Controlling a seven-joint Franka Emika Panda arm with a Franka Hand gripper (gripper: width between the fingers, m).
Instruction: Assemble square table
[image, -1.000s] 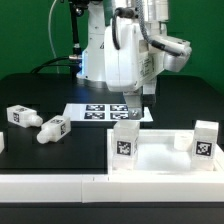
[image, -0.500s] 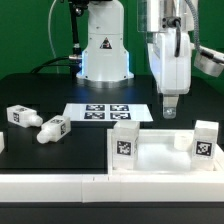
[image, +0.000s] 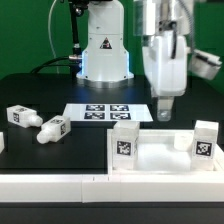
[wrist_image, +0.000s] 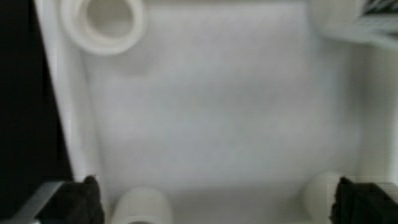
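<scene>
The square table's white slab lies at the exterior view's right with its raised rim up. Two white tagged legs stand upright at its near corners, one at the left and one at the right. Two more tagged legs lie loose at the left. My gripper hangs well above the slab. In the wrist view the slab's surface fills the picture, with a round corner socket. My gripper is open and empty, with dark fingertips wide apart.
The marker board lies flat on the black table, left of my gripper. A long low white border bar runs along the front edge. The robot's white base stands behind, before a green backdrop.
My arm has swung from over the marker board to the exterior view's right, and now hangs over the slab. The slab and legs have not moved.
</scene>
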